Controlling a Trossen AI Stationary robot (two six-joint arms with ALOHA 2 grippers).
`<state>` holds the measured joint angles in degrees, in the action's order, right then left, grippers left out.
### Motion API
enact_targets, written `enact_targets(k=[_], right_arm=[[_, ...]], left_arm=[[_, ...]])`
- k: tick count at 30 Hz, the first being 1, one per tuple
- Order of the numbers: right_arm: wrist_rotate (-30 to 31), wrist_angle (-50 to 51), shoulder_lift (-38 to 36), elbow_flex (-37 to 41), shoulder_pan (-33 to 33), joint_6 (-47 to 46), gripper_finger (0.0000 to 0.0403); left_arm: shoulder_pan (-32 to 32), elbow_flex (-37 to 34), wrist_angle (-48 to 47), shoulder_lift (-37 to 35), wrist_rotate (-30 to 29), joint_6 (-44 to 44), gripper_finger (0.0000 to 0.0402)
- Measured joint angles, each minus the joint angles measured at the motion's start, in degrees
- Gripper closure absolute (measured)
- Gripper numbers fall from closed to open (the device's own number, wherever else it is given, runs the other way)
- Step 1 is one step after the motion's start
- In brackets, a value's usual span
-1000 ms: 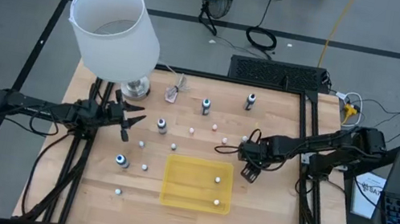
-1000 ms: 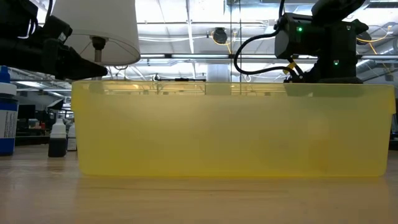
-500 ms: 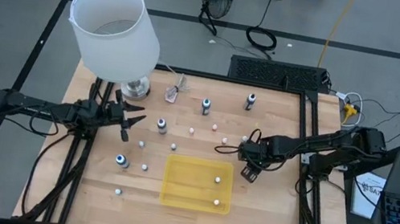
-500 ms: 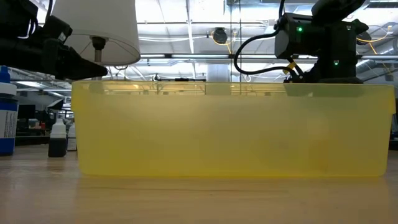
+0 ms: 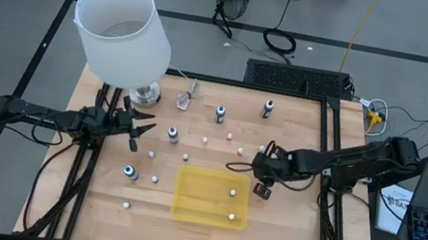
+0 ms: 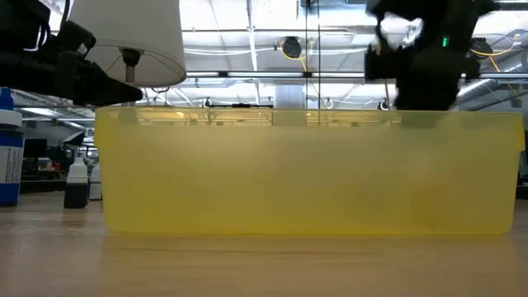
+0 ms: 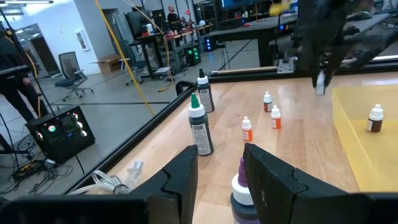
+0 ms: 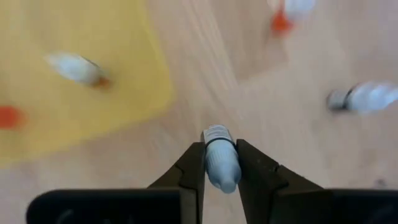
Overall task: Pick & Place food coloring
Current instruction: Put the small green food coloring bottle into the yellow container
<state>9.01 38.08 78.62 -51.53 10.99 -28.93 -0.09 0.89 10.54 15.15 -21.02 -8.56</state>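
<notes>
The food coloring is a scatter of little bottles on the wooden table: dark ones [image 5: 220, 113] [image 5: 267, 108] [image 5: 172, 135] [image 5: 129, 172] and tiny pale ones [image 5: 204, 140] [image 5: 154, 180]. Two [image 5: 233, 193] [image 5: 232, 217] stand inside the yellow tray [image 5: 186, 207]. My right gripper [image 5: 260, 185] is just right of the tray, shut on a small whitish bottle [image 8: 219, 163]. My left gripper [image 5: 142, 130] waits open at the table's left. A pale-capped dark bottle [image 7: 244, 190] stands just beyond its fingers, untouched. My right gripper pinches the small whitish bottle by its two sides [image 8: 209, 163] between its two fingers. The fingers point down from above. The bottle looks lifted clear of the wood beside the tray's right edge.
A white-shaded lamp [image 5: 120, 30] stands on the far left corner. A bundled pale cord with a plug lies next to it. Small red-tinted bottles [image 5: 230, 136] [image 5: 240, 151] sit between the far bottles and the tray. Bare wood lies near the front edge.
My right gripper has moved a little toward the table's left, toward the yellow tray, and has risen; it shows blurred in the low view. The left arm has kept still.
</notes>
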Motion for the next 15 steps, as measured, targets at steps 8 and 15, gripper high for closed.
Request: enact_targets(k=[8, 15], right_arm=[[7.78, -1.77, -1.29, -15.55, 11.01, 5.49, 0.0348], [9.1, 3.2, 9.61, -35.76, 15.92, 13.97, 0.0348]], left_arm=[[-0.01, 0.01, 0.04, -0.01, 0.01, 0.01, 0.027], [-0.01, 0.02, 0.23, -0.01, 0.04, 0.02, 0.027]])
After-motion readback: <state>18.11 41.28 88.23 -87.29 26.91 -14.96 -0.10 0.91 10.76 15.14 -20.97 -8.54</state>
